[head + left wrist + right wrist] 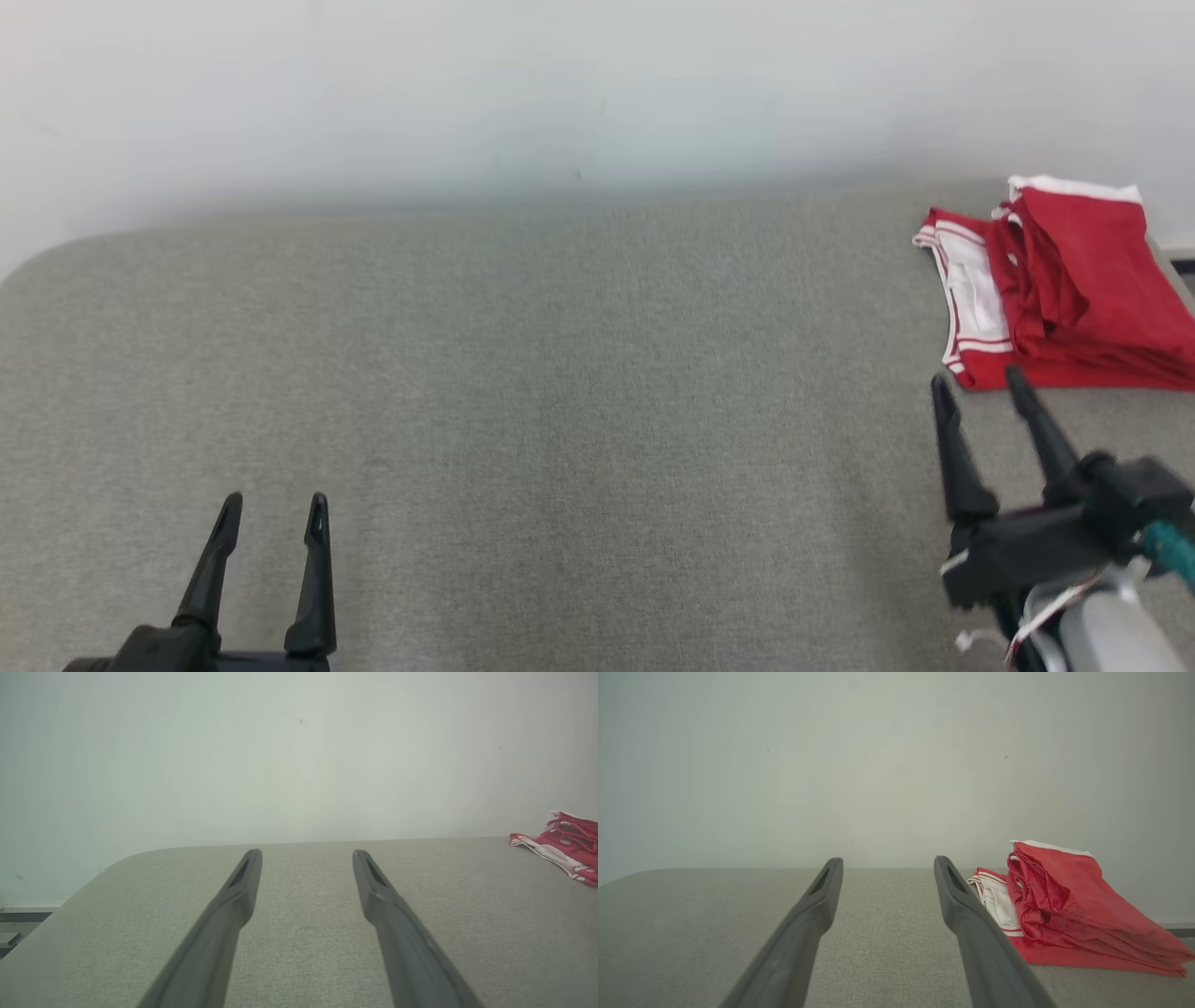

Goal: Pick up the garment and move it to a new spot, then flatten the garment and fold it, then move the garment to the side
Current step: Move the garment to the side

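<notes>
Gray woven fabric covers a broad padded surface [560, 420] with a rounded far-left corner, and it backs onto a plain pale wall [560, 93]. At the far right of this surface, close to the wall, lies the garment [1074, 280]. It is red with white trim and is folded into a low, slightly rumpled stack. A white panel edged in red and white stripes shows on its left side, and a white band runs along its far top edge. The left gripper [275, 504] sits at the lower left of the head view, well apart from the garment. Its two dark fingers point up the view with a clear gap between them and nothing in that gap. In the left wrist view they spread over bare gray fabric, with the garment small at the right edge. The right gripper [976, 378] is at the lower right, tilted a little to the left, and its jaws are likewise spread wide and empty. Its fingertips reach the near edge of the garment in the head view. In the right wrist view the right-hand finger crosses in front of the white striped panel, with the red stack just beside it to the right. Neither fingertip touches the cloth. A teal cable [1172, 551] and a pale forearm [1111, 635] show behind the right gripper's black body.
</notes>
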`<state>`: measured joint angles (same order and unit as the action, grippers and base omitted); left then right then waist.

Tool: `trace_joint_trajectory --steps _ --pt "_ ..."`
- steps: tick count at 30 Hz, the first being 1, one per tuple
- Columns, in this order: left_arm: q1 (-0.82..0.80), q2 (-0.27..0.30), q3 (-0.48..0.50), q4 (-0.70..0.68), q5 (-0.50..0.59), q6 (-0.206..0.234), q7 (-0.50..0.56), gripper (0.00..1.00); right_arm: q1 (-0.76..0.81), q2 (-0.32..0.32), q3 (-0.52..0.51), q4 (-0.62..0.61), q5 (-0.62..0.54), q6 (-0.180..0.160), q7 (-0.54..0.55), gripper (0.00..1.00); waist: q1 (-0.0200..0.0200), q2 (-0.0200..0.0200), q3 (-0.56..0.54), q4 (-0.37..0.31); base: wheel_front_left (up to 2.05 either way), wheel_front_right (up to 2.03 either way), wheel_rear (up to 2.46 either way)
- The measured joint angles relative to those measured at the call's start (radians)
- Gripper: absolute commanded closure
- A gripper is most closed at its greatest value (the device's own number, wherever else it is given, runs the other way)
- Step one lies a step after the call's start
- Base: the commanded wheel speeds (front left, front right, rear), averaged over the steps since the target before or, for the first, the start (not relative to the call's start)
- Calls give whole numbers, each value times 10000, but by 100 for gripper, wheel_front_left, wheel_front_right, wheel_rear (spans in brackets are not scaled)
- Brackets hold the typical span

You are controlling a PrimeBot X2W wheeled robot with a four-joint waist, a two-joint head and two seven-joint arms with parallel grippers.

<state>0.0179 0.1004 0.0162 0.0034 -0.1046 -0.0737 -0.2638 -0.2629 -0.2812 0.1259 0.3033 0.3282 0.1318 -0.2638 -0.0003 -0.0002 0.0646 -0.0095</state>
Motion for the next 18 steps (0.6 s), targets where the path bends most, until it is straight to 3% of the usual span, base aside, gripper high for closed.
trace_joint_trajectory --steps 7,18 --pt "284 -52 132 316 -146 36 -2 0 1676 947 -242 -989 -485 0 42 0 0 0 -670 258 0 0 0" --pt "336 -90 199 830 -257 35 -2 0 2659 1693 -734 -1480 -926 0 94 0 4 1 -748 395 0 0 0"
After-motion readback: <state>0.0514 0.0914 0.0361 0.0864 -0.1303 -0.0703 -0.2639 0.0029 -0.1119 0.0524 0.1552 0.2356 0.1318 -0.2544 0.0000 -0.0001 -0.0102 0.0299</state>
